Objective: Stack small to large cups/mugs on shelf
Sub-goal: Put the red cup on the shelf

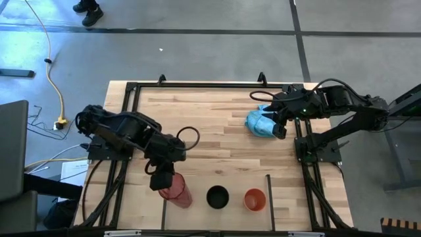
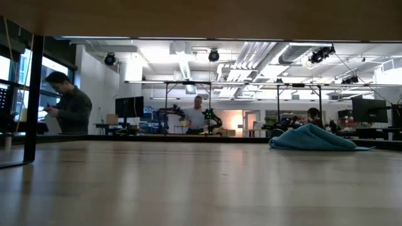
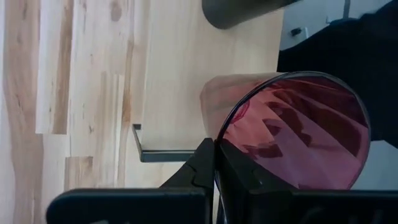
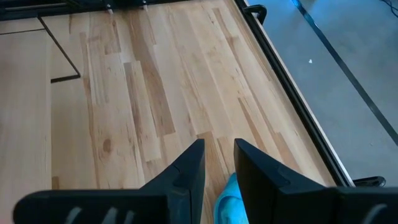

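Observation:
The red-pink cup (image 1: 177,193) is at the left end of the wood shelf strip (image 1: 235,212), beside a thin black bar (image 1: 162,210). The black cup (image 1: 218,196) stands to its right and the orange cup (image 1: 254,199) farther right, next to the second bar (image 1: 268,189). My left gripper (image 1: 162,178) is shut on the red-pink cup (image 3: 292,137); the black cup (image 3: 242,12) shows behind it. My right gripper (image 1: 280,129) hovers at the right edge of the light blue cloth (image 1: 260,122), fingers slightly apart (image 4: 219,168). My left gripper pinches the red-pink cup's rim (image 3: 219,144), one finger inside the cup and one outside its wall. The fingers come from above, pointing down. Whether the cup's base rests on the shelf, I cannot tell.
The blue cloth (image 2: 311,138) lies bunched on the table's far right part; a bit of it (image 4: 227,199) shows under my right fingers. A black frame (image 1: 197,84) rims the table. People stand in the room beyond (image 2: 69,107). Bare wood fills the table's middle.

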